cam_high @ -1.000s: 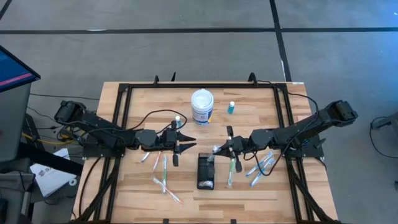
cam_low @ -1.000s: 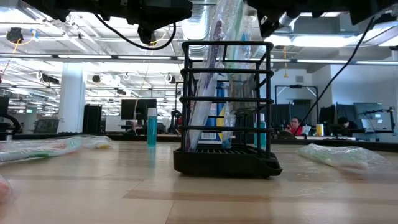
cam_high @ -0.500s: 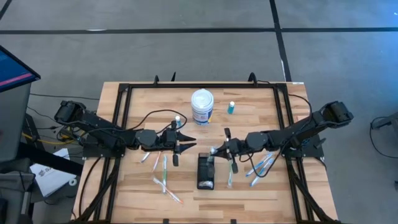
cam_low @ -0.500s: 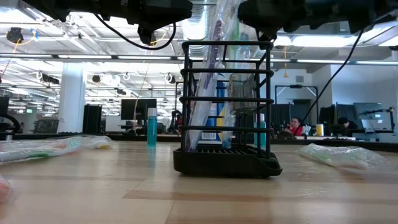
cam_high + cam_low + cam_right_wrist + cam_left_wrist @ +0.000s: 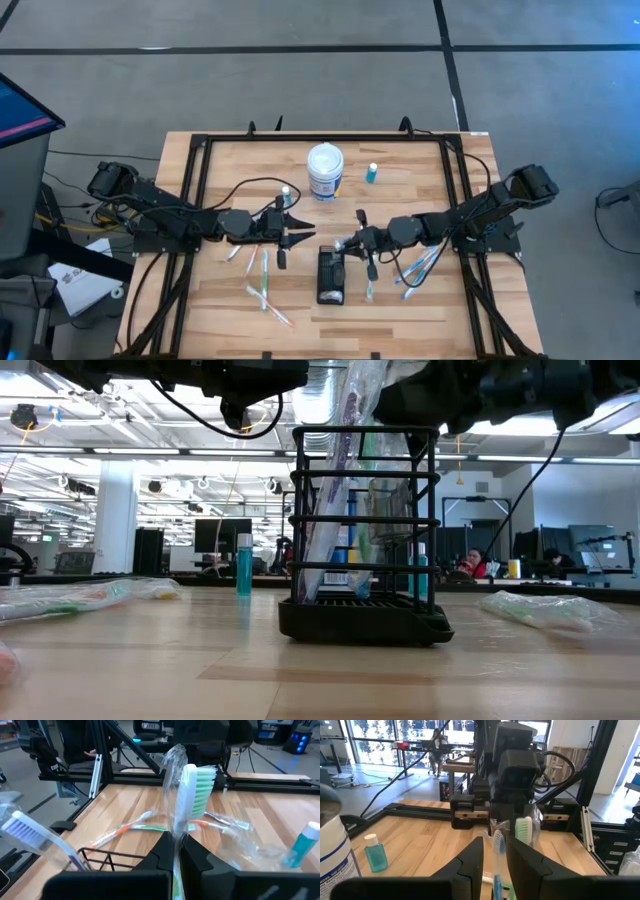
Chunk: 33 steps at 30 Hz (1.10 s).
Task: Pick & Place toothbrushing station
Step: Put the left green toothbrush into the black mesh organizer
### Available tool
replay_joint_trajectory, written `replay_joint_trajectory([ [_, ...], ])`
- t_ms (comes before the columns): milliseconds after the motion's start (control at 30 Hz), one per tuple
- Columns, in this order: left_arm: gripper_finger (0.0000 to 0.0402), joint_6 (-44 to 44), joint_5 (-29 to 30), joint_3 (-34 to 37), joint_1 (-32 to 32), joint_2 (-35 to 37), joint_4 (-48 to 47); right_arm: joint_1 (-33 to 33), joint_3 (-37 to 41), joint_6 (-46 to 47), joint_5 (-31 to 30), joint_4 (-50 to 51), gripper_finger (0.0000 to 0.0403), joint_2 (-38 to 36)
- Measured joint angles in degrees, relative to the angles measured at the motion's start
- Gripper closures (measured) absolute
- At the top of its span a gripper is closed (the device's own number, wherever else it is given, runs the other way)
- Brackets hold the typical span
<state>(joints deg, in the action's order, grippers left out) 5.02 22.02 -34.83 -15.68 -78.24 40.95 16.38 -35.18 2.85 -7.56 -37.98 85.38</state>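
The toothbrushing station, a black slotted holder [image 5: 331,277], stands on its base at the table's middle front and holds a wrapped purple-bristled toothbrush [image 5: 335,510]. My right gripper [image 5: 348,243] is over the holder's far end, shut on a green-bristled toothbrush [image 5: 192,790] in a clear wrapper. My left gripper [image 5: 308,231] waits to the holder's far left, open. A blue-and-white toothbrush [image 5: 498,847] shows in the gap between its fingers; I see no touch. My right gripper pinches the wrapped toothbrush's handle just below the head [image 5: 178,836] between its two fingers. The fingers come level from the table's right and lie across the handle. The brush stands upright, head up. Its lower part shows below the gripper.
A white round tub [image 5: 325,170] and a small teal bottle [image 5: 372,172] stand at the back, another small bottle [image 5: 285,192] near my left arm. Loose wrapped toothbrushes lie left [image 5: 262,282] and right [image 5: 420,265] of the holder. A black frame [image 5: 190,200] borders the table.
My right gripper has gone toward the table's left edge and a little toward the near edge, carrying the upright green-bristled toothbrush over the holder's far end. It has stayed shut on it.
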Motion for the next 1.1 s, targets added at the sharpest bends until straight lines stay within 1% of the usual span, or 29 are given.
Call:
replay_joint_trajectory([
  [233,0.0325,0.0,0.0,0.0,0.0,0.0,0.0,0.0,0.0,0.2,0.0,1.7,0.0400,0.2],
  [467,0.0325,0.0,0.0,0.0,0.0,0.0,0.0,0.0,0.0,0.9,0.0,2.5,0.0383,0.2],
  [700,0.0325,0.0,0.0,0.0,0.0,0.0,0.0,0.1,0.0,0.8,0.0,5.2,0.0385,0.3],
  [1100,0.0325,0.0,0.0,0.0,0.0,0.0,0.0,0.5,0.0,1.1,0.2,6.2,0.0348,0.2],
])
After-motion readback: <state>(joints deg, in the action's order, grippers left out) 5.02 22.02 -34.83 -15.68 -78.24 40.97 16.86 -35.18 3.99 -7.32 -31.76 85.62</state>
